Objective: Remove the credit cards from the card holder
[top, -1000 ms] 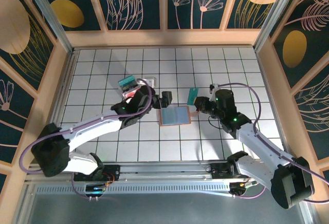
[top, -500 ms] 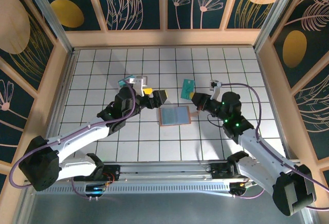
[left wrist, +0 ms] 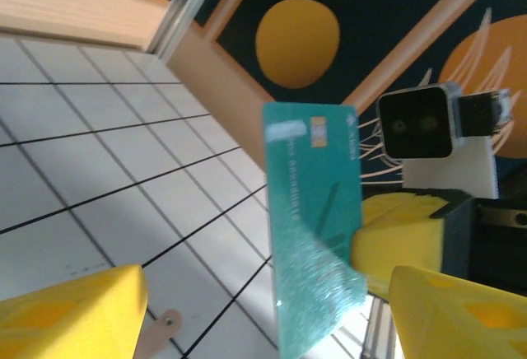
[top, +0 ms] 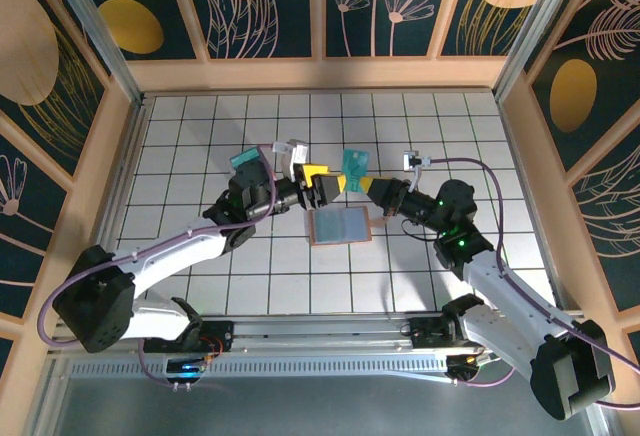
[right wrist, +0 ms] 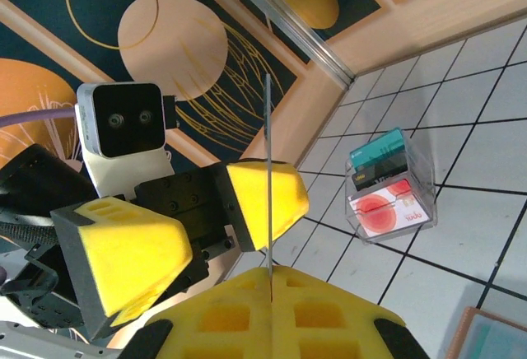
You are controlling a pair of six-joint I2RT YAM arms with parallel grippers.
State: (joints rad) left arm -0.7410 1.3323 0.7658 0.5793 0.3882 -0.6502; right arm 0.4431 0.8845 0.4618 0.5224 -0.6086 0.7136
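Table [top: 200,266]: white tiles, black grid lines. Card holder [top: 338,226] is laid open at frame centre in the top view, blue-grey side up. Clear card box [right wrist: 418,179] is noted at right of the right wrist view.

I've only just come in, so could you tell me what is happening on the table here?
The right gripper holds a teal card up in the air, and the left gripper is open with a finger on either side of it, which looks like a handover. The wallet lies open on the table close by. A clear box with other cards sits nearby.
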